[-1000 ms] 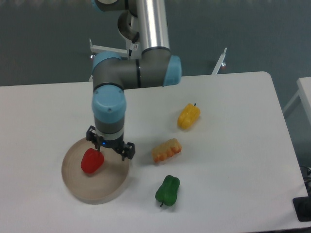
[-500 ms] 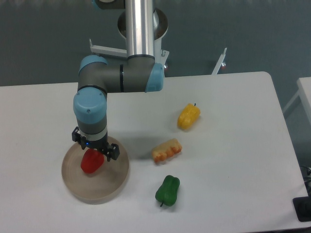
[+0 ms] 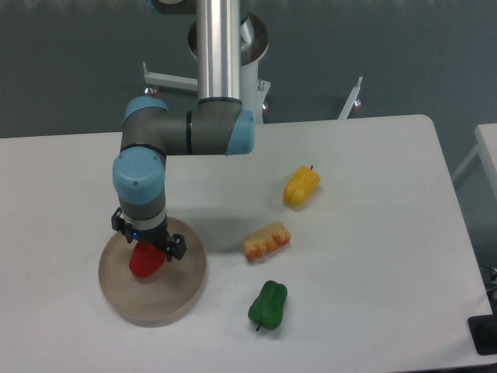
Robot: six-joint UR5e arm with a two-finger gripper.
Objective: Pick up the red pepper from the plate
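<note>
The red pepper (image 3: 144, 261) lies on the round beige plate (image 3: 167, 299) at the table's front left. My gripper (image 3: 147, 244) hangs straight down over the pepper's upper part and hides its top. The fingers show to either side of the pepper's upper part, so I can tell that the jaws stand wide open, but I cannot tell whether they touch the pepper.
A green pepper (image 3: 268, 305) lies right of the plate near the front. An orange corn-like toy (image 3: 265, 240) lies in the middle. A yellow pepper (image 3: 301, 186) lies further back right. The table's right edge is at the far right.
My gripper has moved left from the plate's right rim to directly above the red pepper. The pepper and the other toys have not moved.
</note>
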